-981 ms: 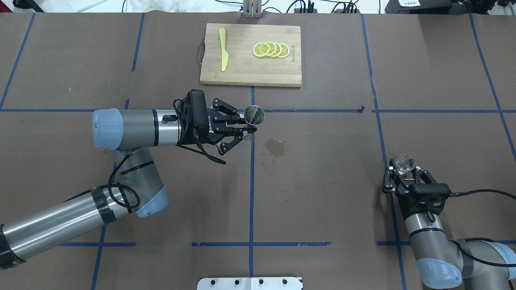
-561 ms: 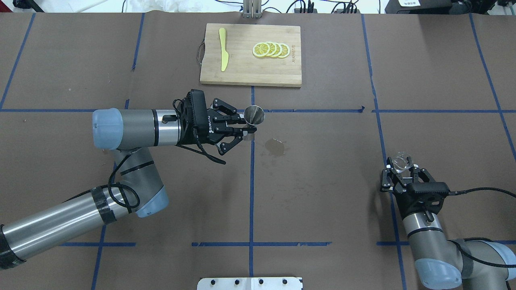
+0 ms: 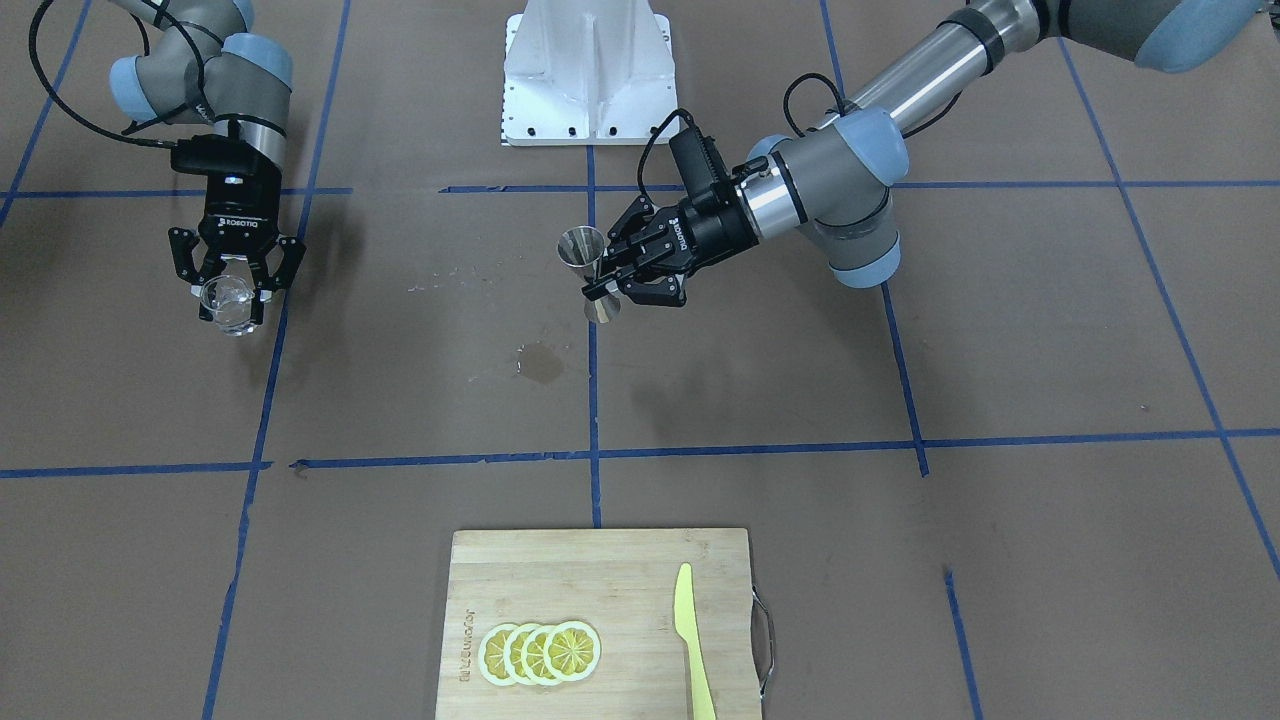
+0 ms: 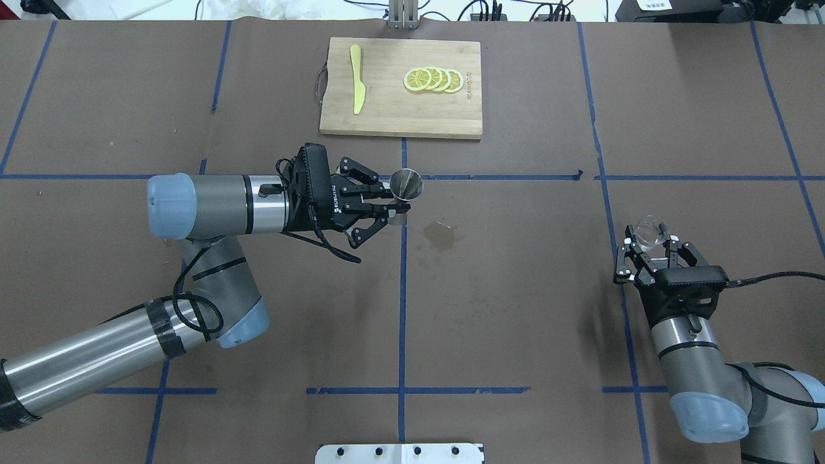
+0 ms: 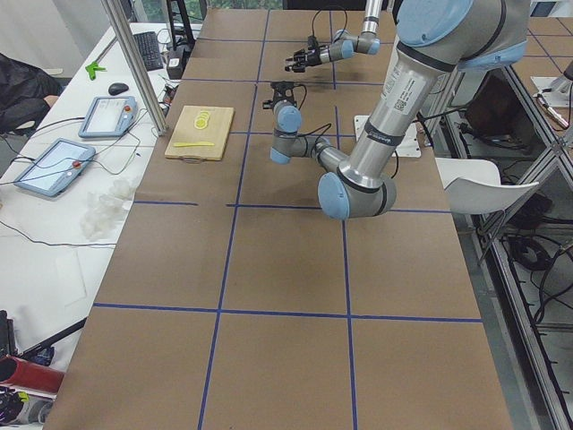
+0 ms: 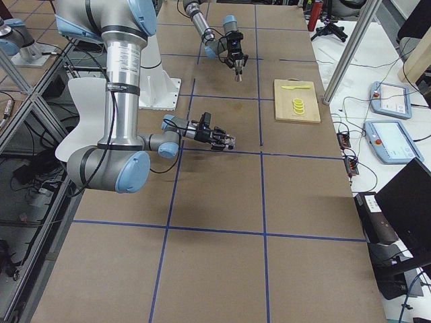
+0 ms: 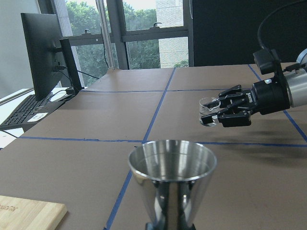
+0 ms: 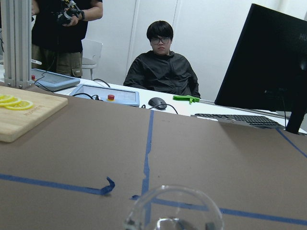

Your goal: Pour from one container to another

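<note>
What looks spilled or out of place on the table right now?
A small dark wet-looking patch marks the brown paper near the jigger in the left gripper, likely spilled liquid. Nothing else stands out.

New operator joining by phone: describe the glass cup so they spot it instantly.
Find the cutting board on the far side of the table, then look toward the robot's right. There the right gripper holds the glass cup above the table. It is small and transparent, unlike the silver hourglass jigger in the left gripper.
</note>
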